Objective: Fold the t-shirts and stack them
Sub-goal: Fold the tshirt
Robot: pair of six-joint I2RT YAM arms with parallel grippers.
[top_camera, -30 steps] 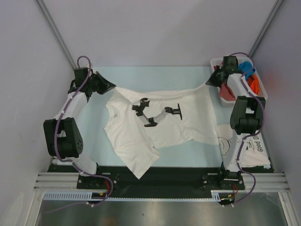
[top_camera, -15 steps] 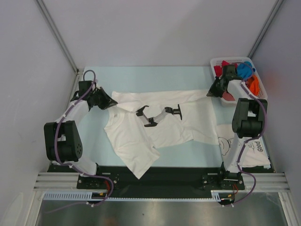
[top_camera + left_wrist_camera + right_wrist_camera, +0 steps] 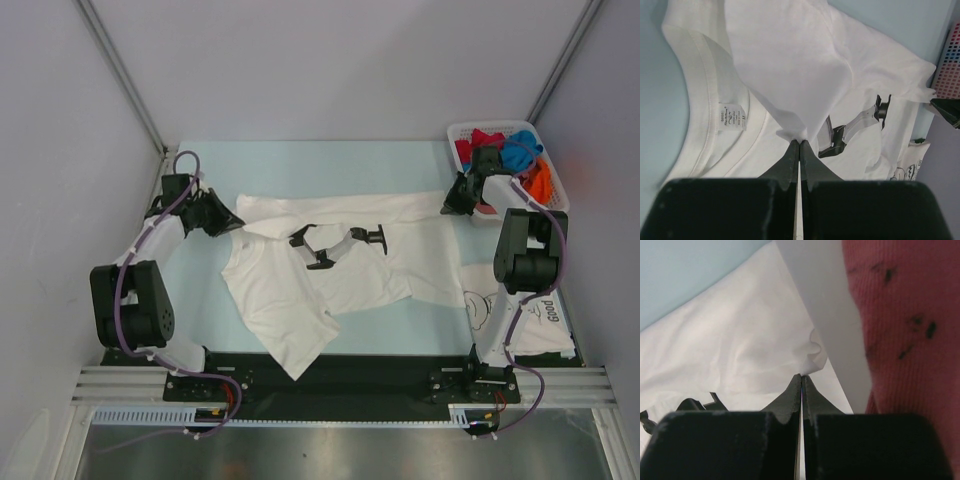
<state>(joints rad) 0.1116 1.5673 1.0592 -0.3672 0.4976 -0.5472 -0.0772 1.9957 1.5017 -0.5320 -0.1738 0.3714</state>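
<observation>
The left claw (image 3: 799,144) and right claw (image 3: 801,376) are each clamping the far edge of the white t-shirt (image 3: 290,300) lying across the worktop (image 3: 330,165), apparently executing 1 lengthwise fold, next requiring even lowering, then release.

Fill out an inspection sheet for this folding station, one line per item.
Surface: pale blue table top, cloth spread over its middle.
Job's things: white t-shirt lies partly folded, its far edge stretched between the arms; printed t-shirt lies flat at the near right; coloured shirts, red, blue and orange, are piled in the basket.
Clutter: nothing seen.
Grippers: left gripper and right gripper are each shut on a pinch of the white t-shirt.
Cables: purple cables loop along both arms.
Surroundings: plain pale walls; metal rail at the near edge.
</observation>
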